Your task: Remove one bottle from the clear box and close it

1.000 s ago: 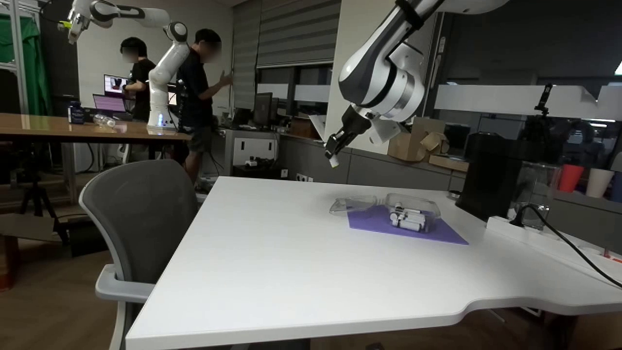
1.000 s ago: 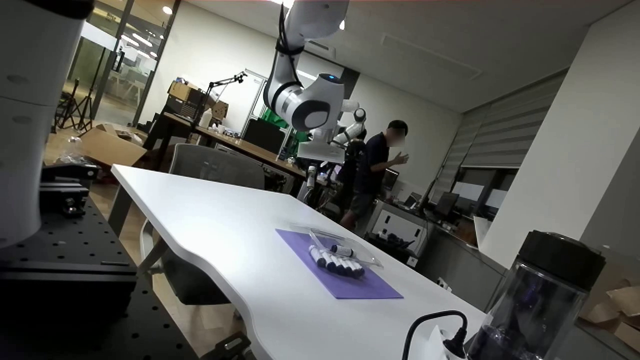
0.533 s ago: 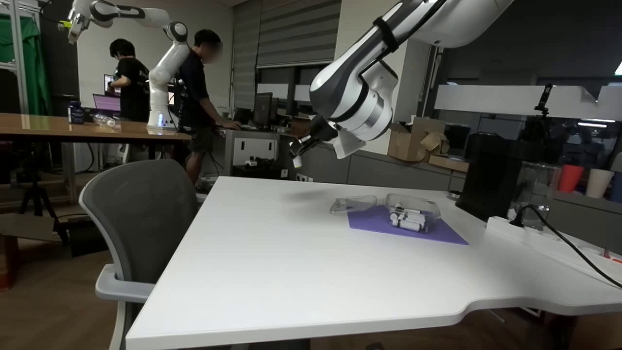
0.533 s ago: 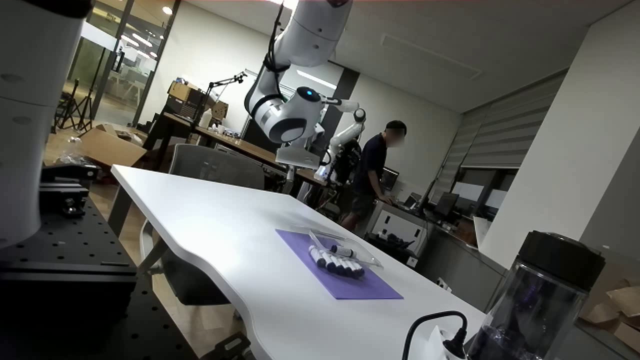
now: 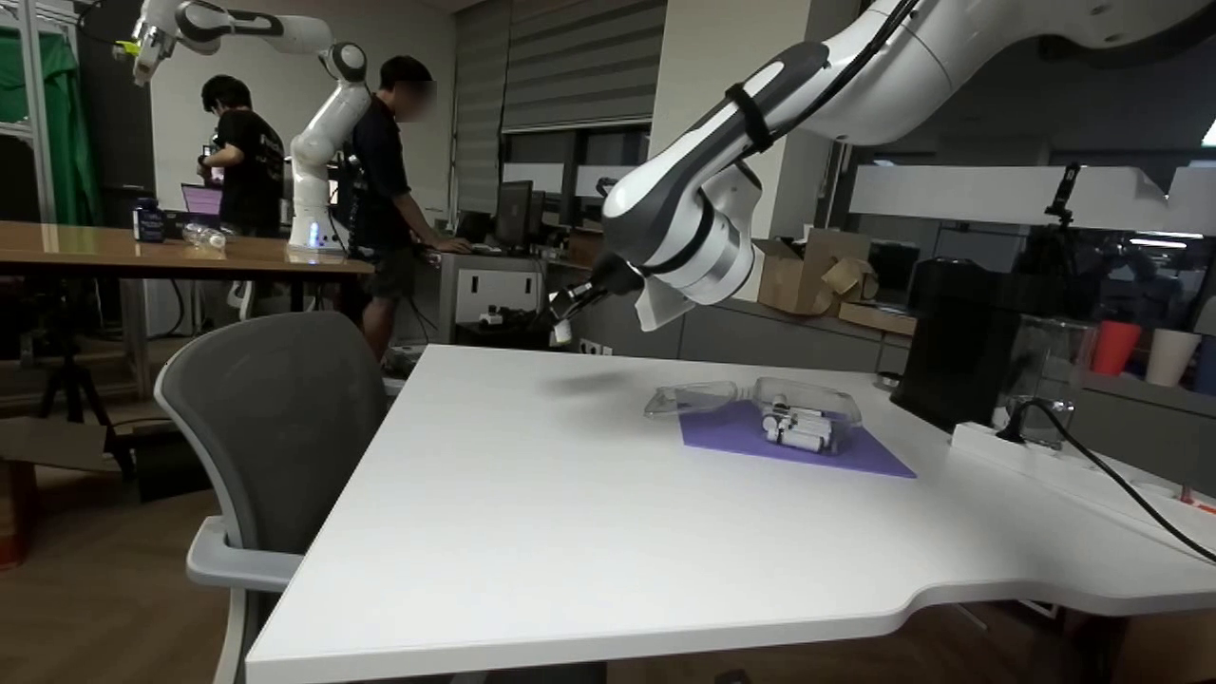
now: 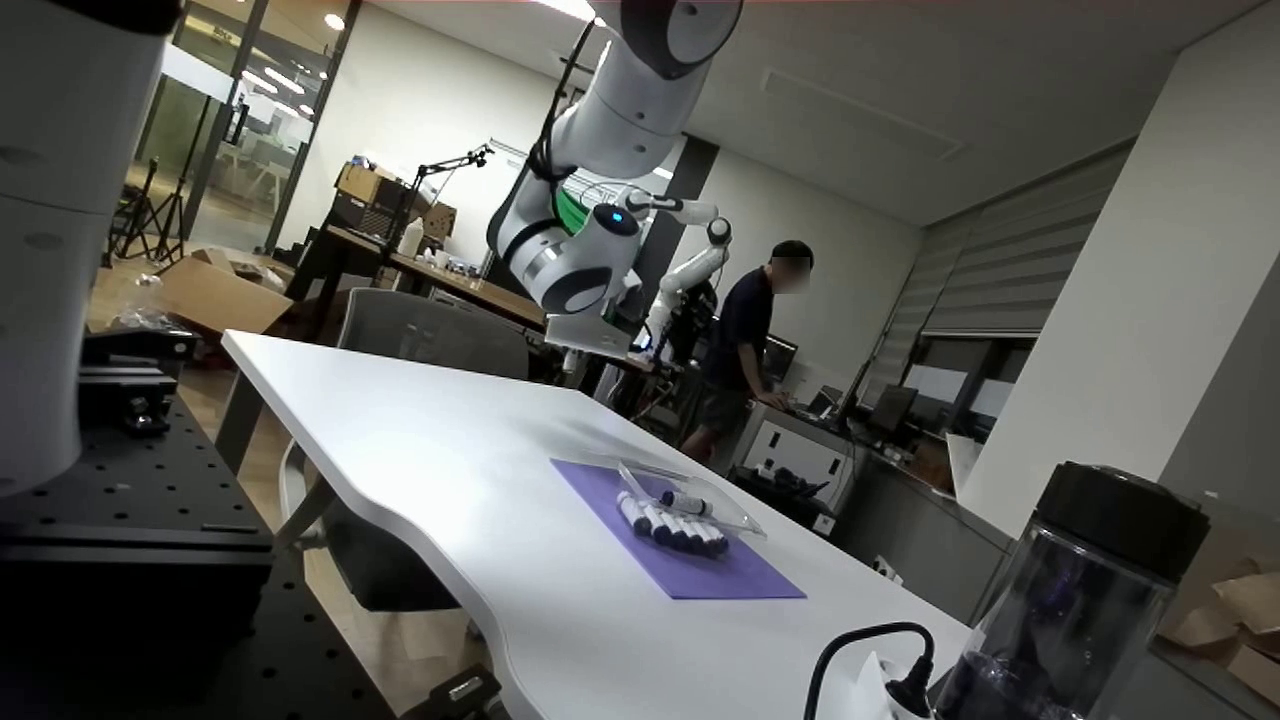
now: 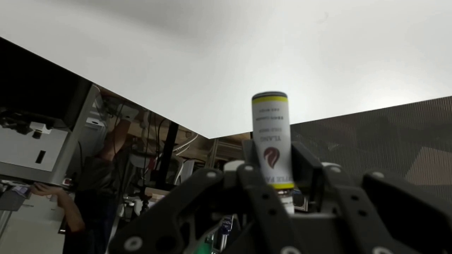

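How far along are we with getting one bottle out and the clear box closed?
Done: one bottle is out of the clear box. In hand: the end effector is closed on that bottle, holding it in the air, off the white table. Left: probably setting the bottle down, then closing the box, whose lid lies open to one side. Other bottles show inside it.

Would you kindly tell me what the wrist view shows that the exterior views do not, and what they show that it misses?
Only the wrist view: the printed label on the held bottle, with its dark red mark.

Only the exterior views, both of them: the clear box with other bottles inside, and the purple mat.

Shared: the white table shows in all of them. The wrist view and an exterior view both show the gripper shut on that bottle.
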### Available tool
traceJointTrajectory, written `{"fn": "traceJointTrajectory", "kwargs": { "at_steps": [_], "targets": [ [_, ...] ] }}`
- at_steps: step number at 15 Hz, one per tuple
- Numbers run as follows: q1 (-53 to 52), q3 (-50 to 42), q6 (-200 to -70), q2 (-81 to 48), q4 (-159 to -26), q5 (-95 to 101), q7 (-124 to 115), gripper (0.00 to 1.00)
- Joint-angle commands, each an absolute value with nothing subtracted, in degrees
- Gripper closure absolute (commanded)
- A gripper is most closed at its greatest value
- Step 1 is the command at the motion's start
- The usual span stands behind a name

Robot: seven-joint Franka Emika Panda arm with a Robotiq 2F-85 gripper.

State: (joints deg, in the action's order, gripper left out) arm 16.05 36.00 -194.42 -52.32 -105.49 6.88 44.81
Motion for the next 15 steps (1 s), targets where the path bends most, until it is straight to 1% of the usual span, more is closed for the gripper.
{"fn": "traceJointTrajectory", "kwargs": {
  "at_steps": [1, 2, 3, 6, 7, 8, 15],
  "targets": [
    [15.17, 33.88, -194.44, -52.0, -105.08, 13.26, 37.91, 0.71],
    [15.15, 33.88, -194.42, -52.0, -104.99, 13.25, 37.92, 0.71],
    [15.14, 33.9, -194.38, -52.0, -104.9, 13.24, 37.93, 0.93],
    [14.23, 32.73, -199.55, -55.79, -103.13, 19.63, 34.13, 0.93],
    [15.12, 34.61, -201.09, -57.38, -103.23, 16.22, 38.56, 0.93],
    [16.28, 36.3, -198.5, -59.41, -99.88, 17.12, 38.72, 0.93],
    [21.69, 44.93, -198.2, -70.29, -94.43, 19.85, 38.99, 0.93]
  ]
}}
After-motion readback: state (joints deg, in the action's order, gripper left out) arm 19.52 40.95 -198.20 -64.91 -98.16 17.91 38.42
